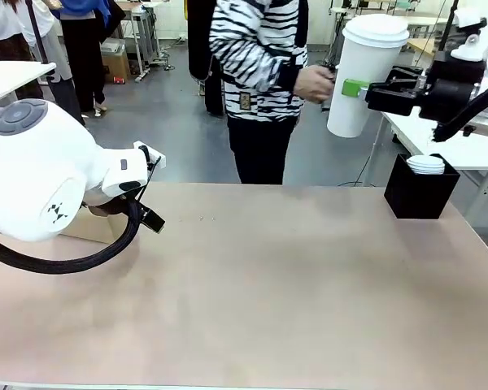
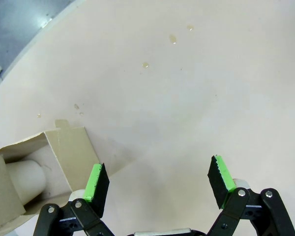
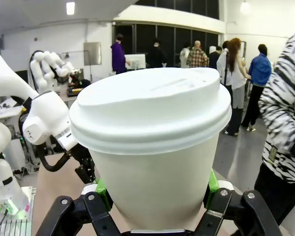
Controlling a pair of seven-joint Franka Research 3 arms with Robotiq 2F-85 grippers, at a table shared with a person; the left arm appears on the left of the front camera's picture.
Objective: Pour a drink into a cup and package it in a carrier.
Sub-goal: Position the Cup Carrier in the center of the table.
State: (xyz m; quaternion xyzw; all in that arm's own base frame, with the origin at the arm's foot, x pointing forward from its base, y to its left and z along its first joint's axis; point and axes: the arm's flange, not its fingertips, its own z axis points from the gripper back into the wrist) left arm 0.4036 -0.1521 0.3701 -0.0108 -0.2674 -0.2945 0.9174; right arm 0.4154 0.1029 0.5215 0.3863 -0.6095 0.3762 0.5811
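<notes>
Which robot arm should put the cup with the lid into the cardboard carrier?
Probably the right. The right pincer is shut on the lidded cup, held up high. The left pincer is open and empty beside the carrier, so it could only steady it.

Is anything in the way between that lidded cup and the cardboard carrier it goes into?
Yes, likely the left arm: it hangs over the carrier on the left side, open jaws beside it, while the cup is held high at the right.

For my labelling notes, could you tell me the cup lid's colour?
The cup has a white lid; clearest in the right wrist view.
</notes>
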